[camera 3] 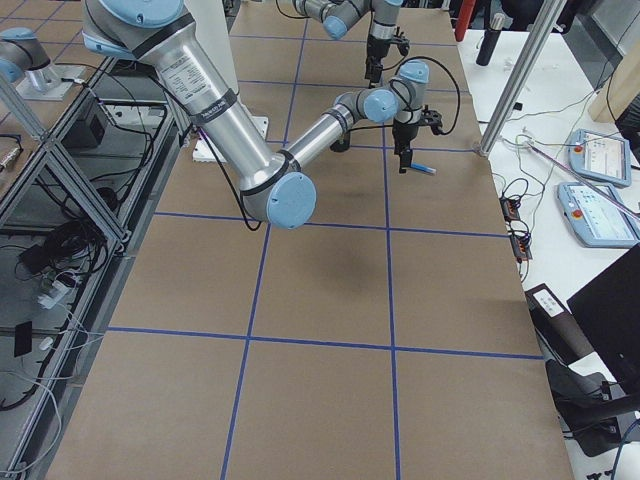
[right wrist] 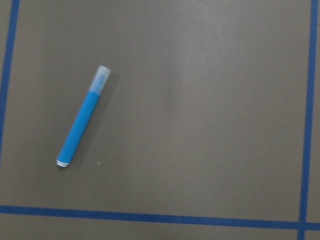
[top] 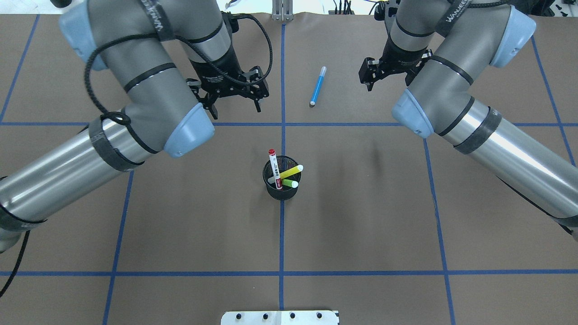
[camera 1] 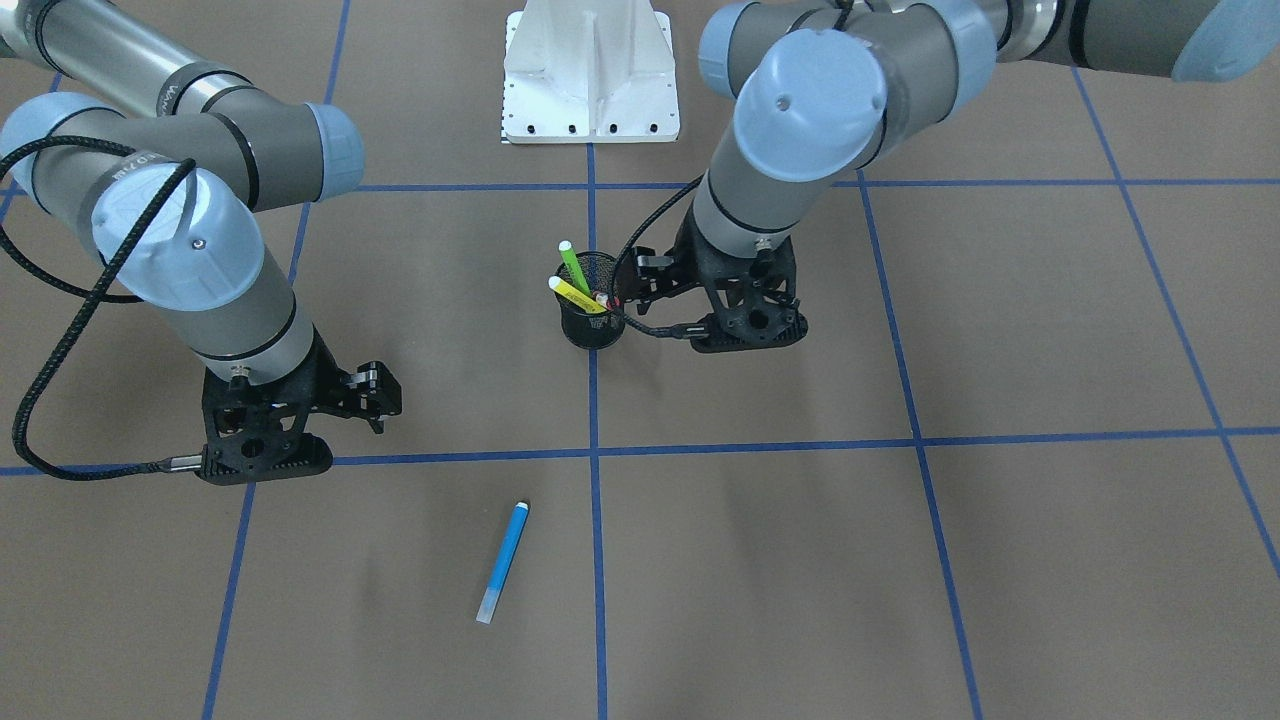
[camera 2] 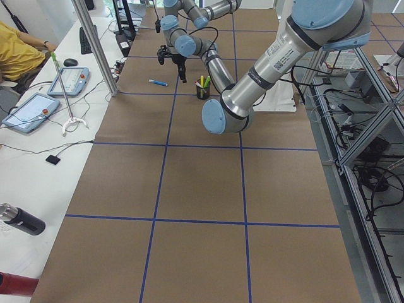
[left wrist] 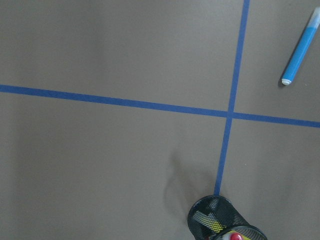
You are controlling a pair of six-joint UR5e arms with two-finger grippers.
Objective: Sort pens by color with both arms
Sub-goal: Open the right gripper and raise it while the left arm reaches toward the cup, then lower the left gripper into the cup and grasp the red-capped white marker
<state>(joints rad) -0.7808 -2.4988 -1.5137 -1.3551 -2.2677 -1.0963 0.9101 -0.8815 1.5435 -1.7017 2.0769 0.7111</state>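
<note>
**Sorting under way, one pen of four out.** Blue pen (top: pixel 318 85) flat on the table (top: pixel 361 203), far from the robot's base, just right of the centre tape line (top: pixel 282 234), apart from both grippers. Red-capped white pen (top: pixel 274 169), yellow pen (top: pixel 291 171) and green pen (top: pixel 290 183) leaning in the black mesh cup (top: pixel 282 195), on the centre line, nearer the base.

Right gripper (top: pixel 366 81) above the table, just right of the blue pen, holding nothing; its jaws spread wide. Left gripper (top: pixel 235 107) left of the centre line, beyond the cup on its far side, jaws spread wide, empty.

Step in hand, by judgement: retrieval of the next pen from the cup, most likely by the left gripper. Next move:
- travel nearward to the cup
- centring over one protruding cap
- descent with jaws astride a single barrel
- closure, then a straight lift, to avoid tipping the cup or dragging the neighbouring pens
</note>
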